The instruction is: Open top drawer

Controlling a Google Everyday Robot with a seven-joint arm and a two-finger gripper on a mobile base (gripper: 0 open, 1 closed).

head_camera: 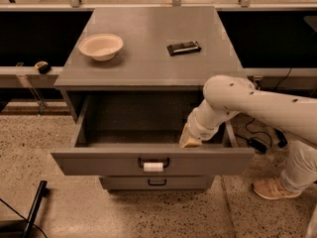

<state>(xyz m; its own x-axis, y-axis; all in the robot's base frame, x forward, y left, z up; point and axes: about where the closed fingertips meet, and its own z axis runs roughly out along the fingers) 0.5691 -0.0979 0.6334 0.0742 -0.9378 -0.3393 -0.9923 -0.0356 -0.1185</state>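
Bowl [101, 45] near left edge of bench [148, 66]. Flat dark object [184, 47] right of centre. Top drawer [99, 161] stands open below front edge. Gripper [190, 140] is inside it, toward the front right corner; its grip state cannot be told.

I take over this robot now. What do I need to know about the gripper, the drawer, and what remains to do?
Gripper: low inside the top drawer, at its front right, close behind the front panel. I cannot tell whether it touches the panel. It is not on the handle.
Drawer: pulled well out of the cabinet, with the handle and its white tag facing forward.
Cabinet top: a bowl at the left and a dark flat object at the right.
Done: the drawer is open.
Left: probably to pull the drawer further open from inside, then lift the arm out, taking care not to hit the front panel.
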